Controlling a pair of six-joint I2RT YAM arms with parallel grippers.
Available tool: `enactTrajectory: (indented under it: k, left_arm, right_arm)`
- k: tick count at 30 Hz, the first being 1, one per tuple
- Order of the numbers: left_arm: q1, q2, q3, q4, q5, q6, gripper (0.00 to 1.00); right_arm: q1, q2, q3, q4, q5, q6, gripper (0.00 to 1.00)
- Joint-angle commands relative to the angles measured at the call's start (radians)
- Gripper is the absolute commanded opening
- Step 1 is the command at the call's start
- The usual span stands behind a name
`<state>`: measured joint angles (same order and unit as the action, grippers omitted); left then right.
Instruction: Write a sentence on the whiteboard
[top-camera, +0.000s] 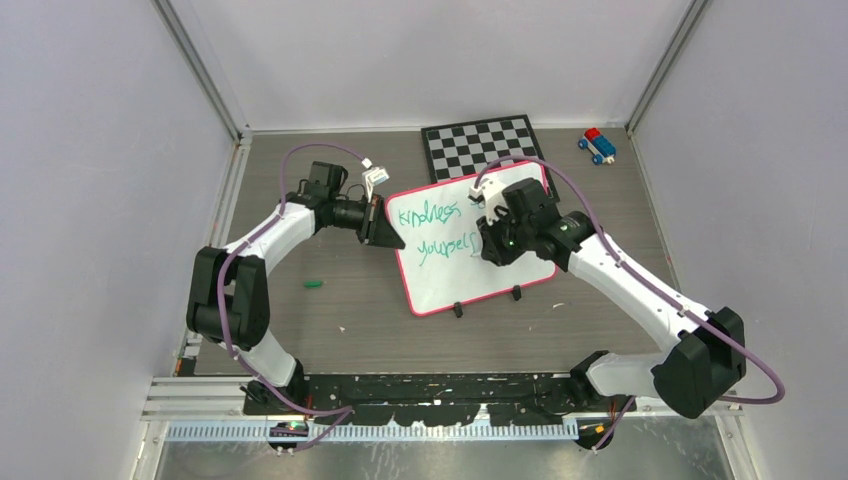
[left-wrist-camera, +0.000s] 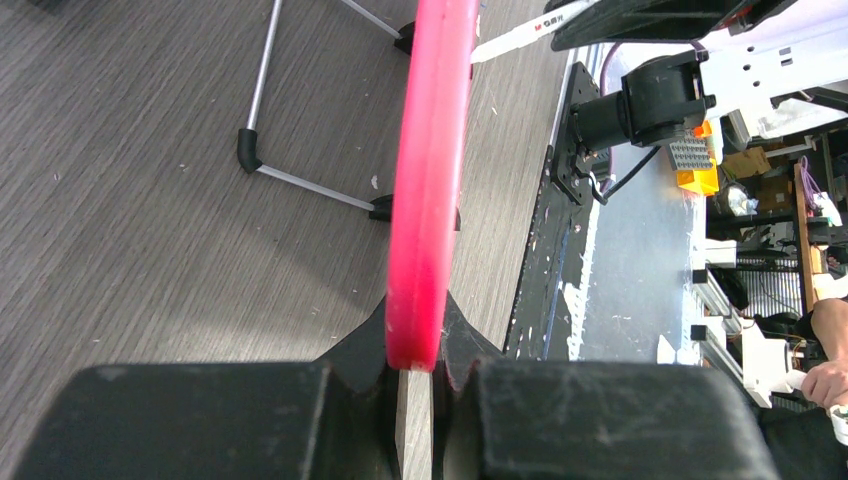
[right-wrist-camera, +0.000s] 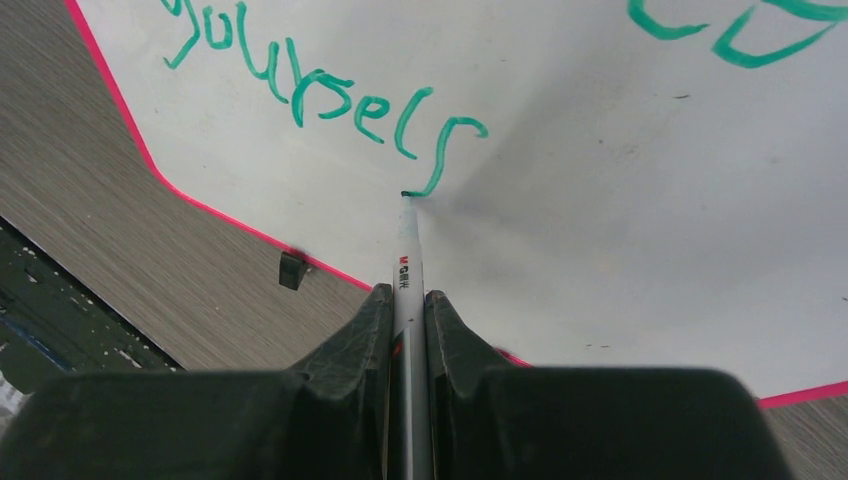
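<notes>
- Right claw (right-wrist-camera: 408, 300), low centre of its wrist view, clamps a slim white marker pen (right-wrist-camera: 407, 250), tip touching the last green stroke.
- Left claw (left-wrist-camera: 415, 365) pinches the edge of the glossy white, pink-red-framed whiteboard (left-wrist-camera: 430, 150), likely steadying it against pen pressure.
- It stands mid-frame on the grey wood-grain desk (top-camera: 330, 320); the green handwritten sentence (top-camera: 445, 248) looks unfinished.

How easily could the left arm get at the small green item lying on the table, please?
Probably not right now: the left end effector is shut on the edge of the whiteboard. The small green item lies unobstructed beside that arm, so releasing first should allow it.
</notes>
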<state>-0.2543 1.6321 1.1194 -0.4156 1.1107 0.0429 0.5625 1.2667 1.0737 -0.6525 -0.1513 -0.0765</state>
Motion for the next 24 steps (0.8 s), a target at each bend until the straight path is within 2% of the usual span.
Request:
enactTrajectory:
  k: [1,12,24]
  left_arm:
    - [-0.005,-0.003,0.007,0.006,-0.008,0.018,0.00]
    - [-0.005,-0.006,0.004,0.008,-0.005,0.018,0.00]
    - [-0.006,-0.008,-0.001,0.012,-0.003,0.018,0.00]
  right_arm:
    - [0.028,0.025,0.036,0.031,-0.005,0.006,0.00]
    - [0.015,0.003,0.087,0.046,-0.047,0.037,0.00]
    - [0.002,0.024,0.101,0.064,0.052,0.031,0.00]
